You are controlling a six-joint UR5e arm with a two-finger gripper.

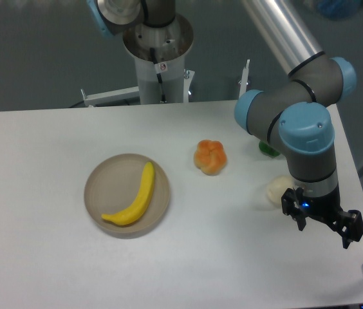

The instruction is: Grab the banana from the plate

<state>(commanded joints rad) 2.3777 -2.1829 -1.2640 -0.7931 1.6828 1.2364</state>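
On the white table [53, 257], seen from the fixed camera, the banana [134, 199] lies inside the plate [104, 183], resting on the dish's right half with its lower end near the front rim and its upper end near the back of the dish. Its long axis runs on a diagonal, from lower left up to upper right, bowed so the curve bulges toward the plate's right edge. The gripper [323, 226] hangs at the far right of the table, near the front edge, well apart from the plate. Its two dark fingers stand spread with open space between them, holding nothing. From the gripper, the banana lies far off to the left in the picture and slightly farther back. Between them sit a lumpy orange fruit [210, 156], a pale round object [277, 190] just beside the wrist, and a green object [268, 149] mostly hidden behind the arm. My judgement is that the coming move turns on a long sideways reach, then a wrist turn so the fingers close across the banana's diagonal rather than along it.
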